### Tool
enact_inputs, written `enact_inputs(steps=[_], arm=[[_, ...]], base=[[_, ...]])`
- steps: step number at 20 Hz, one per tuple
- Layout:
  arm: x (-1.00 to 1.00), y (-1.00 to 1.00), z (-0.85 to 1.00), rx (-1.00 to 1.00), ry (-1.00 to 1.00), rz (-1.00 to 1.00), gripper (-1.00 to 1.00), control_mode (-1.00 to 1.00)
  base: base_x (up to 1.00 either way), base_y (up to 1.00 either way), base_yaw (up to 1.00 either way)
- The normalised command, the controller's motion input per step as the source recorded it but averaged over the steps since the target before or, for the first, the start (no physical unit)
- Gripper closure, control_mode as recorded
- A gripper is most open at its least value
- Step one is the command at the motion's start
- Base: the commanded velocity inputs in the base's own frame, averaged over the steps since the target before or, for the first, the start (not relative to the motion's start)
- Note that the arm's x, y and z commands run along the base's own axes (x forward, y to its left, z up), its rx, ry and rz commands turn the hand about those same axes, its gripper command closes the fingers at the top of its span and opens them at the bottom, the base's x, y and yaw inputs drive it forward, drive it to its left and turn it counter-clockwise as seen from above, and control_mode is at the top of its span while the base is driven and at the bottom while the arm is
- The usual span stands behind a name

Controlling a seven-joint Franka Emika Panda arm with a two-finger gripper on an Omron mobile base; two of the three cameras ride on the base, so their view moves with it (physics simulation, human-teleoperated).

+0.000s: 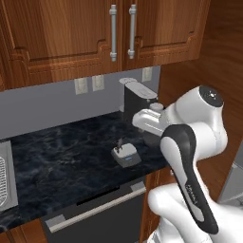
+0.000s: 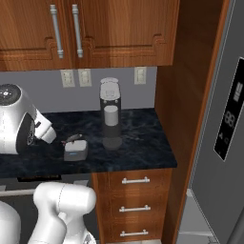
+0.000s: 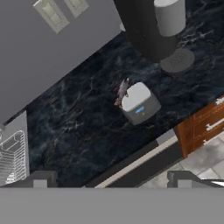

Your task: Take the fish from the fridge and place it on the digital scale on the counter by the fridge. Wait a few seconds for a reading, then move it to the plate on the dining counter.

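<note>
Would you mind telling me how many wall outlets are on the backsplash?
3: two outlets side by side left of the coffee machine, one to its right. More may lie outside the views.

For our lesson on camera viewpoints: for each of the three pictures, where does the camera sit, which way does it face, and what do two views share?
Left base view: behind the arm's left, facing the dark marbled counter; white arm lower right.
Right base view: behind its right, facing counter and grey steel fridge; arm lower left.
Hand view: on the hand, looking down; open gripper at bottom.
All share the small grey digital scale, with a small fish at its edge.
</note>
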Motion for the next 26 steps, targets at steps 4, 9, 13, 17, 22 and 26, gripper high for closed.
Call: enact_inputs(steps=[4, 9, 13, 17, 22, 26], arm=[[-0.03, 0.00, 0.00, -0.11, 0.00, 0.00, -1.00, -1.00], [0.00, 0.00, 0.00, -0.08, 0.00, 0.00, -1.00, -1.00], [0.00, 0.00, 0.00, -0.04, 0.00, 0.00, -1.00, -1.00], [0.00, 0.00, -0.05, -0.04, 0.00, 0.00, -1.00, -1.00], [0.02, 0.00, -0.07, -0.01, 0.00, 0.00, -1.00, -1.00], [0.02, 0.00, -0.08, 0.00, 0.00, 0.00, -1.00, -1.00]], base=[[0.00, 0.00, 0.00], [0.00, 0.00, 0.00], [0.00, 0.00, 0.00], [0.00, 0.00, 0.00], [0.00, 0.00, 0.00], [0.00, 0.00, 0.00]])
